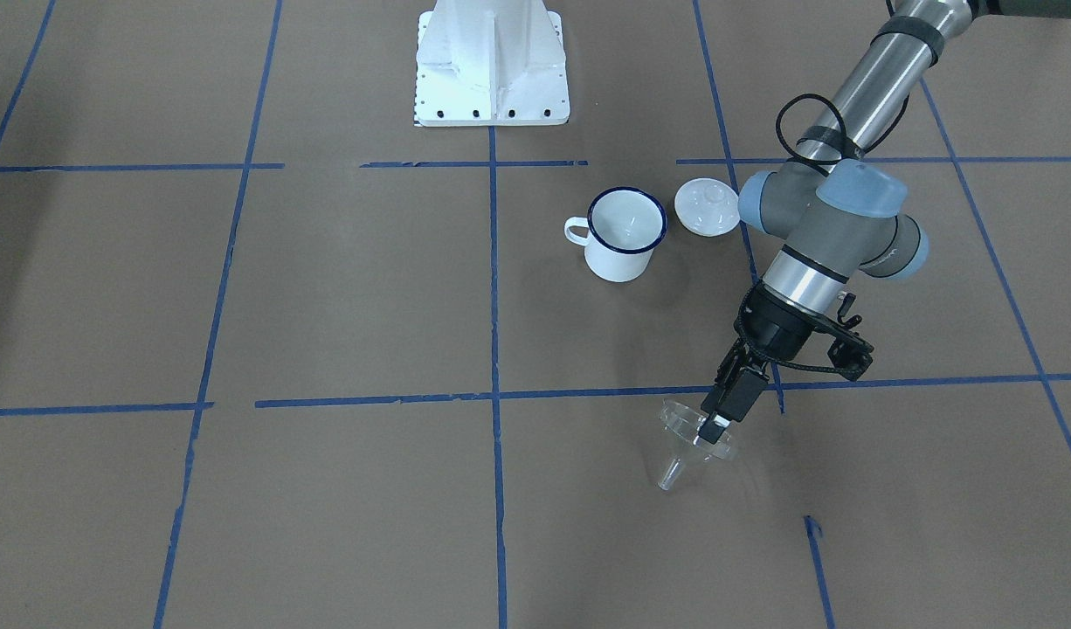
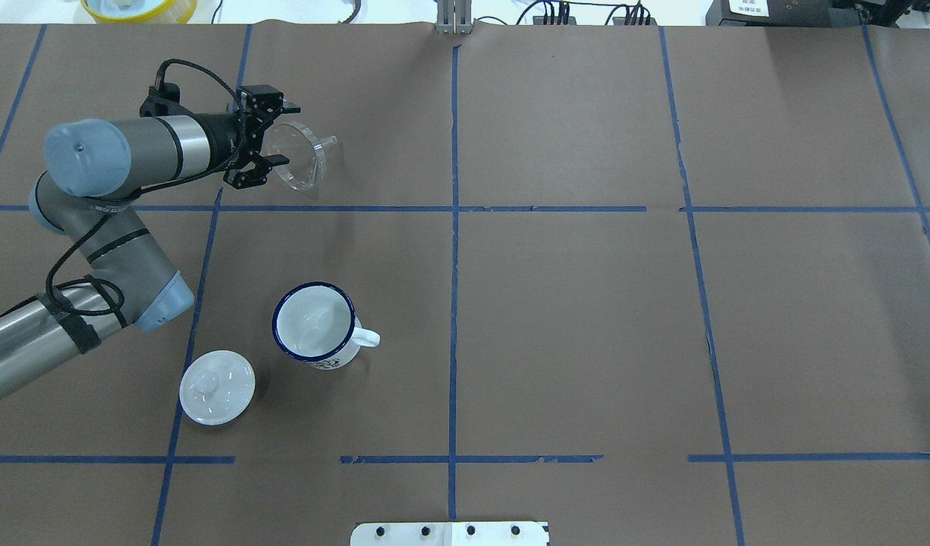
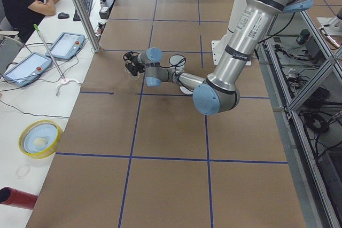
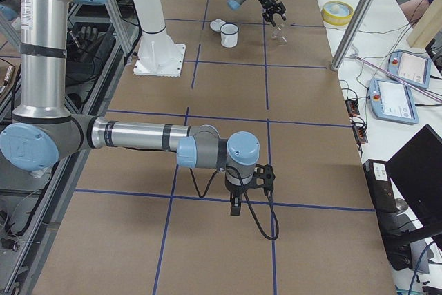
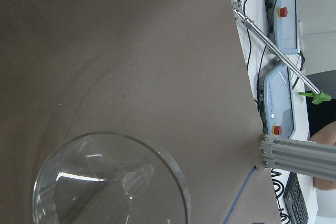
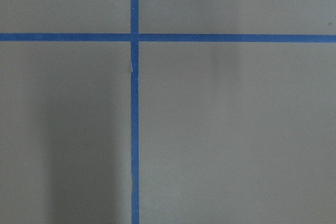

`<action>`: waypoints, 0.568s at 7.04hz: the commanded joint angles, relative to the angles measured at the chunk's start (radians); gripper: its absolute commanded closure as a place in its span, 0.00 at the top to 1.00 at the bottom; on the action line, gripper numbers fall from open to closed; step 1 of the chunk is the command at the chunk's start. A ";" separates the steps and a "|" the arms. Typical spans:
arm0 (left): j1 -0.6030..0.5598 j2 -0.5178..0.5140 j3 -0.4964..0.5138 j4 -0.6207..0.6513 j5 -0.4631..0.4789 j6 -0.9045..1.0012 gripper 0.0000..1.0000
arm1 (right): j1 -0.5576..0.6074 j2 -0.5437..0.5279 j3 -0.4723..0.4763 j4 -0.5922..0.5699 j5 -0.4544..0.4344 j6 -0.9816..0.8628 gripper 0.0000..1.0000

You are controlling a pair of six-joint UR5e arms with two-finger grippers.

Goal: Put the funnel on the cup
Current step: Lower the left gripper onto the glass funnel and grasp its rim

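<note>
A: L claw status?
B: Still open, closing on the funnel, at its rim. Funnel's tipped sideways, stem pointing away from the claw. In the L wrist view the wide mouth faces back at the claw.
A: On the table or up?
B: Can't tell for sure.
A: Cup?
B: Cup is upright, well apart from the L claw, back twd the robot's base. Handle points away from the L arm's side.
A: Anything nr it?
B: White knobbed lid, just beside the cup, not touching, even further back from the claw.
A: R claw?
B: Far from all that, over brown paper nr a blue tape cross. Fingers apart.
</note>
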 commanded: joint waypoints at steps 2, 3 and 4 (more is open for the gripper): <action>0.005 -0.024 0.055 -0.050 0.064 -0.004 0.73 | 0.000 0.000 0.000 0.000 0.000 0.000 1.00; 0.005 -0.026 0.059 -0.050 0.064 -0.004 0.65 | 0.000 0.000 0.000 0.000 0.000 0.000 1.00; 0.012 -0.026 0.063 -0.050 0.065 -0.004 0.65 | 0.000 0.000 -0.001 0.000 0.000 0.000 1.00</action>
